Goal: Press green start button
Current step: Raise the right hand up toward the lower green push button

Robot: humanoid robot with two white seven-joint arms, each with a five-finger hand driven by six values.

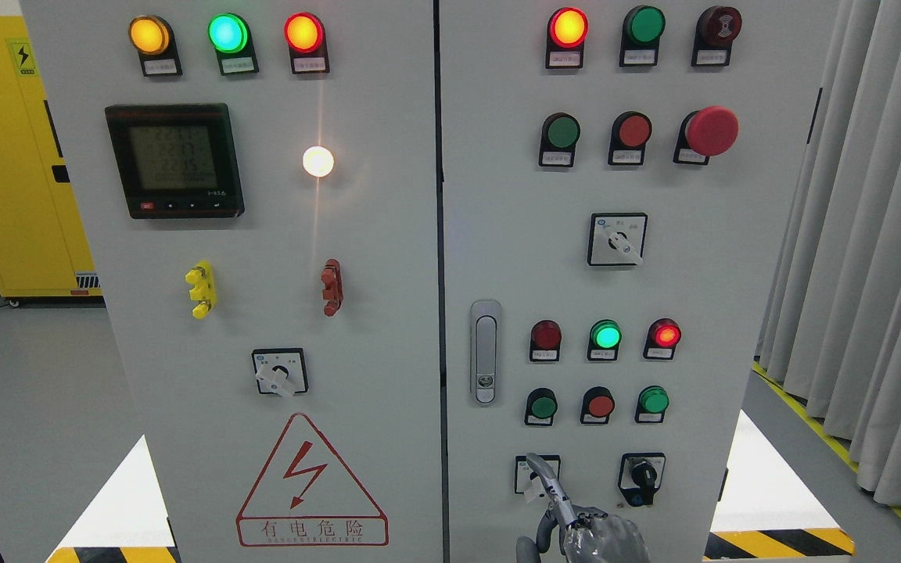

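Observation:
The grey control cabinet has several green push buttons on its right door: one in the upper row (562, 131), and two in the lower row, at its left (543, 407) and right (653, 400). My right hand (576, 524) comes up from the bottom edge, below the lower row. Its index finger (546, 477) is stretched out and points up, its tip over the small white selector switch (527, 475). The other fingers are curled and hold nothing. The fingertip is a short way below the lower left green button. The left arm does not show.
A door latch (485, 352) sits left of the lower buttons. Lit lamps (605, 336), a red mushroom stop button (711, 130) and a black selector switch (642, 475) are on the same door. A yellow cabinet (5, 156) stands at left, curtains (873, 234) at right.

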